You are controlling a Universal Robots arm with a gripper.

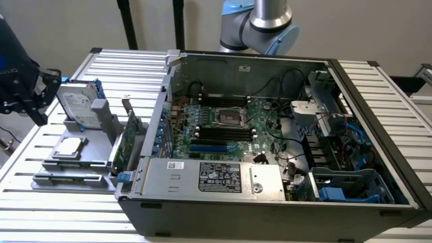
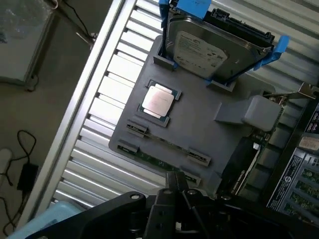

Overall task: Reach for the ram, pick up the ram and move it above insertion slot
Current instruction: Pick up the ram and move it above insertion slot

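The fingers [image 2: 175, 181] are seen pressed together, nothing pinched, near the ram [image 2: 152, 160]. The ram is standing upright in the gray holder [image 2: 209, 139] on the surface [image 2: 114, 74], where a drive [image 2: 209, 50] and CPU [image 2: 158, 101] are kept too.

Both views look down, sharing the gray holder [image 1: 94, 148] [image 2: 209, 130].

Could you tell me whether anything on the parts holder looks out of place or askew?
Nothing stands out. The ram stands upright in the gray holder, the processor sits square in its recess, and the hard drive stands in its blue bracket. The shut gripper hangs above the holder.
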